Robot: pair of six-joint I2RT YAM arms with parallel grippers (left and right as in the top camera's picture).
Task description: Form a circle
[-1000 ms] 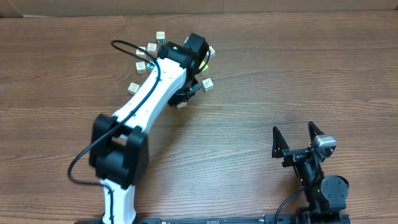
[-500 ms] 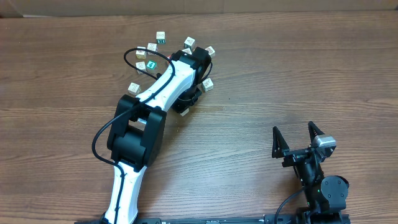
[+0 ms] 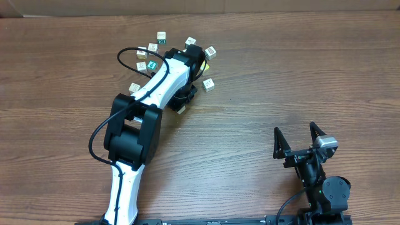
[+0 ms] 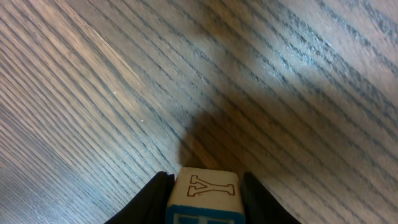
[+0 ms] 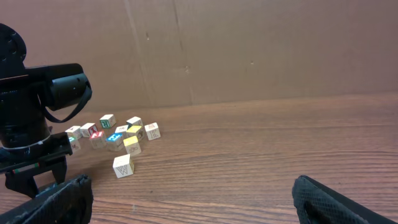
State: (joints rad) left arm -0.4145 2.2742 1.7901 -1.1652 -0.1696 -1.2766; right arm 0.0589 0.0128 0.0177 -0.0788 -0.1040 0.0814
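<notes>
Right now the left gripper point(image 4: 205, 177) sits low over the table point(image 4: 112, 74), and a Y cube point(image 4: 204, 190) stands between its fingers point(image 4: 152, 198) at the bottom edge of the wrist view. There is one dark finger on each side, hugging the cube, but whether they pinch it or only flank it I cannot tell. From overhead, the left arm point(image 3: 140, 119) runs from the lower left up to the upper middle of the frame, and that cube peeks out just beside its tip.

The circle point(image 5: 124, 134) lies at the left middle of the right wrist view. It is a tight knot of small cubes, a blue cube point(image 5: 114, 138) and a yellow cube point(image 5: 132, 145) among them. Loose cubes point(image 3: 161, 37) are scattered around the arm's end in the upper middle of the overhead view. A W cube point(image 5: 123, 166) stands a little apart, nearer the camera.

Over at the lower right, the right gripper point(image 3: 295, 129) rests well apart from every cube, fingers spread wide with nothing between them.
</notes>
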